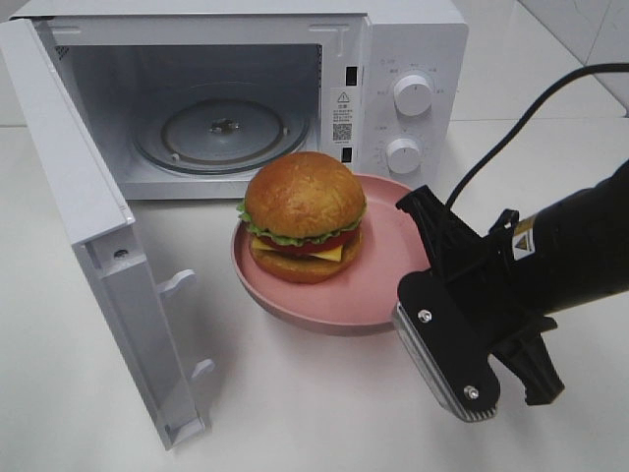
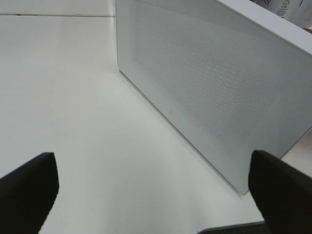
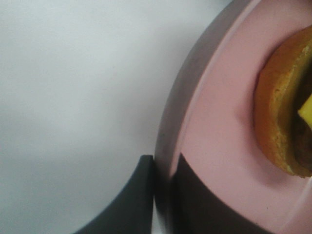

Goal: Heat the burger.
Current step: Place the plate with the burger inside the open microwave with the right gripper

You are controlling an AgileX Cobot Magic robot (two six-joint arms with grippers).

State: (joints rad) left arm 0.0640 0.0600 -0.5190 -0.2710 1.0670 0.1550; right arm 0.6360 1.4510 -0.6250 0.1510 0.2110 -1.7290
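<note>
Nearest the exterior high camera: the right claw (image 1: pixel 397 313) is reaching in from the right side and pinching the near-right rim of the pink plate (image 1: pixel 295 307). In the right wrist view one dark finger (image 3: pixel 141 190) is lying outside the rim and the other inside, closed narrow on that rim with no gap showing.

The plate is being held up above the white table (image 1: pixel 295 413). The burger (image 1: pixel 305 216) is sitting upright on the plate, left of its centre, apart from the claw with bare pink plate between them.

From the claw, the burger is lying ahead and to the left, on the way to the oven mouth. The plate is round, so no long axis is mattering.

To the left, the microwave door (image 1: pixel 98 246) is standing swung fully open. The left claw (image 2: pixel 156 195) is hanging wide and empty over bare table on the door's outer, meshed side. It is out of the exterior view, so the right arm is the nearer one by far.

Farthest: the microwave (image 1: pixel 413 59) is sitting just behind the plate, its glass turntable (image 1: pixel 221 133) bare. Judged next move: lifting the plate over the sill, away and leftward, onto the turntable.
</note>
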